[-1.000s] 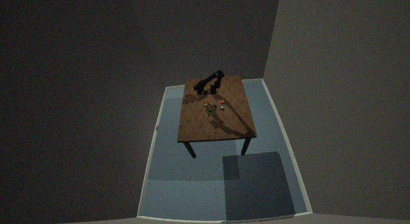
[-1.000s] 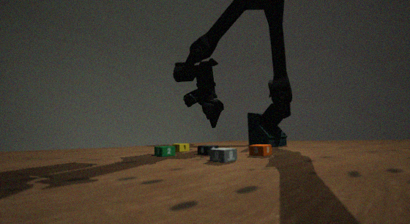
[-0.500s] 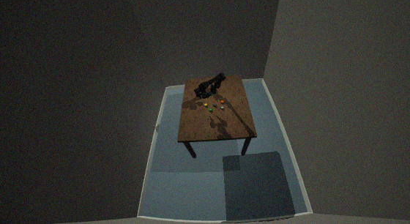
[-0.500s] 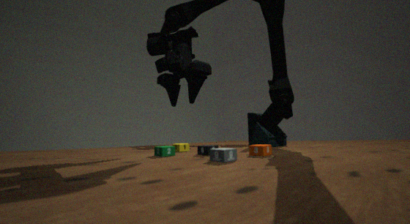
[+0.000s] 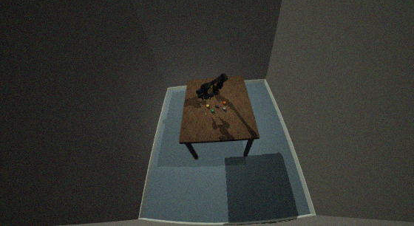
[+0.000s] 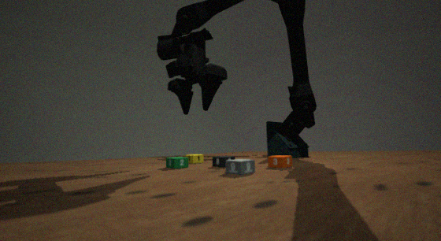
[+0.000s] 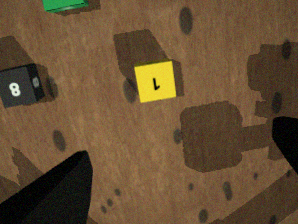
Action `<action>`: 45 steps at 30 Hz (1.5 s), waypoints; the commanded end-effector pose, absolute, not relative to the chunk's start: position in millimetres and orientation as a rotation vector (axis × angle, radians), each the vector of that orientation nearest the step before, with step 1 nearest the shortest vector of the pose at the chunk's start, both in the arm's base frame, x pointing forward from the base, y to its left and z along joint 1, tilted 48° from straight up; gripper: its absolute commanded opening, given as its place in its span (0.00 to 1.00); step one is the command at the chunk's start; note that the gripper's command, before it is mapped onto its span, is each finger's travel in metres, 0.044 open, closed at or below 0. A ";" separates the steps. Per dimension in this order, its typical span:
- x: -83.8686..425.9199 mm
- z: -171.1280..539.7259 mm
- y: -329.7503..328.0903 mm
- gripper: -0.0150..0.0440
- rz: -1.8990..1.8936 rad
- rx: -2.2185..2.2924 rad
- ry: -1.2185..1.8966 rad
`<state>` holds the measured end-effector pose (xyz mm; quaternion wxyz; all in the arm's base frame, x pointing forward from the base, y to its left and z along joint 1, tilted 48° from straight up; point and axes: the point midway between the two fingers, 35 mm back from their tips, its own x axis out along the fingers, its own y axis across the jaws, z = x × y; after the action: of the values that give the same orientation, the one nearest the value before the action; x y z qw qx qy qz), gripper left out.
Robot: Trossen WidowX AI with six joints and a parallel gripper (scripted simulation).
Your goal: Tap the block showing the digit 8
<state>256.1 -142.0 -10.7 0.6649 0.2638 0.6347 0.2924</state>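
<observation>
The black block shows a white 8 on its top, at the left edge of the wrist view. The yellow block shows a 1 and lies ahead of the fingers in the wrist view. My gripper is open and empty, high above the table. In the exterior view it hangs left of the black block, which is partly hidden behind the grey block.
The green block shows a 2. The orange block shows a 3. The grey block's digit is too blurred to tell. Arm shadows cross the brown table.
</observation>
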 end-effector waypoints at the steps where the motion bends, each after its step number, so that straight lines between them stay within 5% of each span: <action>1: 256.6 -10.5 -141.4 0.93 0.666 0.598 1.428; 12: 263.3 71.6 -64.1 0.93 0.670 0.604 1.428; 36: 263.0 73.4 -62.2 0.93 0.671 0.604 1.428; 45: 265.1 18.9 -2.4 0.53 0.673 0.606 1.425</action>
<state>266.4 -17.4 31.0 0.6632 0.2632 0.6340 0.2984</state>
